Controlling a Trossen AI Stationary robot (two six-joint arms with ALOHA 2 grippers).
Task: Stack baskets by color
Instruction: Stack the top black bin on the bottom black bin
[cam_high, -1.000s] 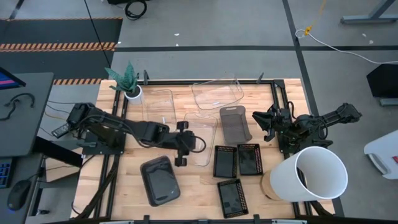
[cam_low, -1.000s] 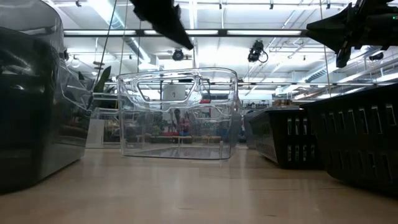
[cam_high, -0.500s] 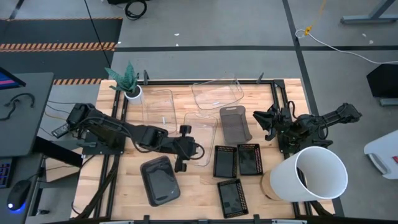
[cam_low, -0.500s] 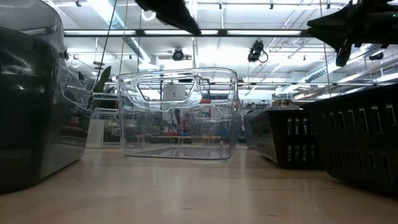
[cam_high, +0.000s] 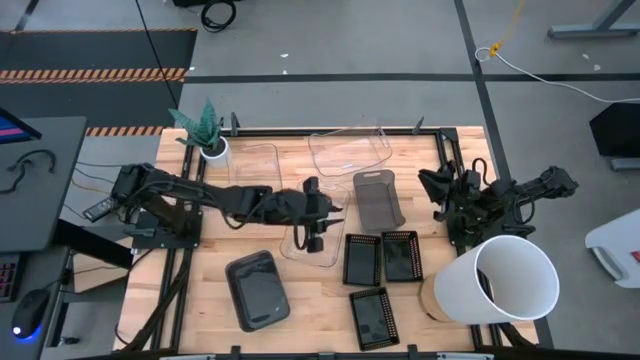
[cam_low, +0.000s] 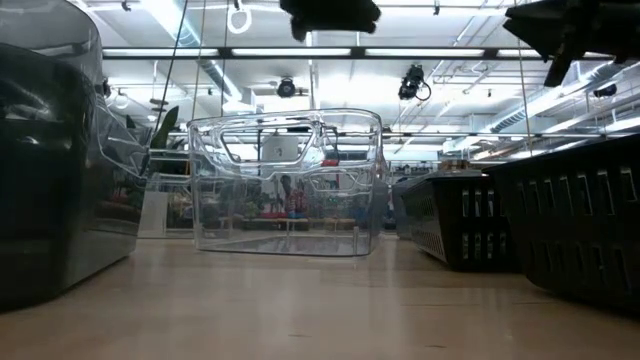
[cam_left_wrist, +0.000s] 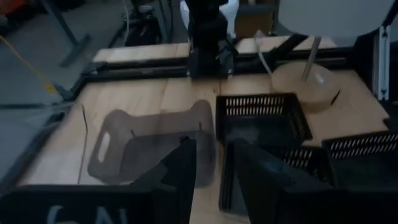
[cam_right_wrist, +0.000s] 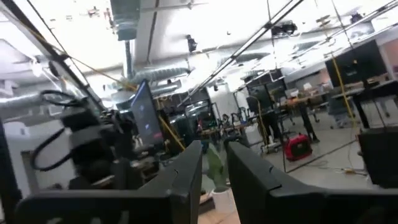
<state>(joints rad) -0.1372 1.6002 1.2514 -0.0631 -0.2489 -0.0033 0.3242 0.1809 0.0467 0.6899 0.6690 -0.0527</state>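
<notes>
My left gripper (cam_high: 332, 212) (cam_left_wrist: 211, 144) hovers open over the clear basket (cam_high: 325, 245) at mid-table, nothing between its fingers. That basket (cam_low: 285, 180) stands flat on the wood. Past the fingers lie a smoky grey basket (cam_left_wrist: 149, 149) (cam_high: 378, 198) and black mesh baskets (cam_high: 362, 258) (cam_high: 402, 254) (cam_high: 370, 317). Two more clear baskets (cam_high: 255, 165) (cam_high: 348, 148) sit at the far side, and another grey basket (cam_high: 257, 290) near the front. My right gripper (cam_high: 427, 185) (cam_right_wrist: 213, 149) waits open at the right edge, raised and pointing up into the room.
A lamp with a big white shade stands at the near right corner, beside the right arm's base. A small white plant pot (cam_high: 213, 148) stands at the far left corner. A black metal frame (cam_high: 440, 150) runs around the table.
My left gripper has swung toward the table's right and far side and risen a little, tipping from pointing steeply down to nearly level above the clear basket. My right gripper has tipped slightly upward. No basket has moved.
</notes>
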